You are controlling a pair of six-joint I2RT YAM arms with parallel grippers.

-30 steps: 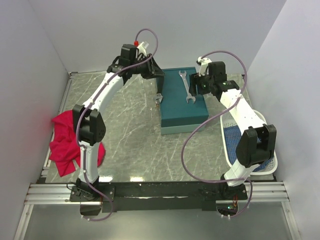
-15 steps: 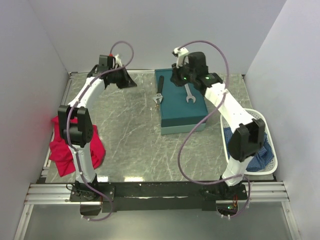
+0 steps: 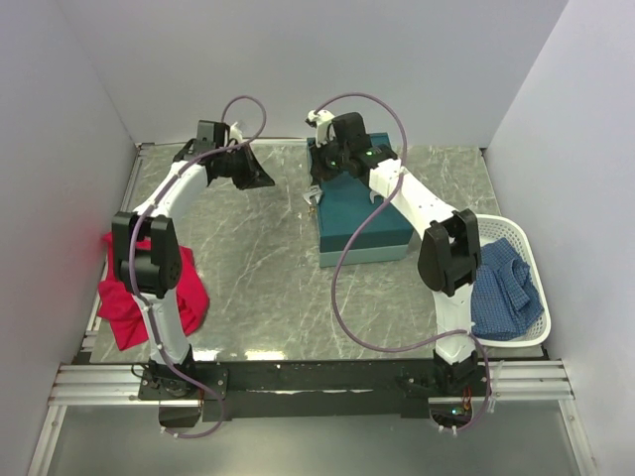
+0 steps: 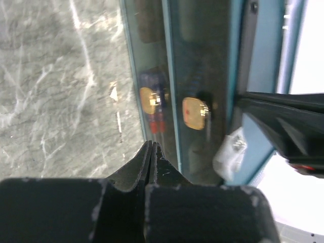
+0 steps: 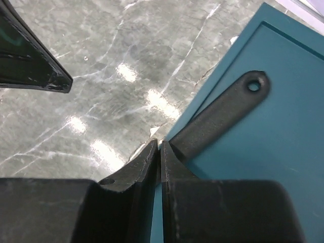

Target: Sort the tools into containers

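Observation:
The teal box [image 3: 362, 223] stands mid-table with its lid down. A black-handled tool [image 5: 223, 114] lies along the lid's left edge, its silver head [image 3: 314, 197] hanging over the side. A silver wrench [image 3: 378, 196] on the lid is mostly hidden by my right arm. My right gripper [image 5: 161, 146] hovers at that left edge beside the black handle, fingers drawn nearly together; whether they pinch the edge I cannot tell. My left gripper [image 4: 151, 144] is shut and empty, just left of the box's side wall [image 4: 182, 61] with its gold latch [image 4: 195, 112]. The white basket [image 3: 534, 260] sits far right.
Blue fabric [image 3: 501, 288] fills the basket. A red cloth [image 3: 134, 293] lies at the table's left edge by the left arm's base. My right arm stretches diagonally over the box, its cable looping above the table. Walls close in the left, back and right sides.
My right arm swung left across the box to its far-left corner and its jaws closed. My left gripper drew back left from the box and shut.

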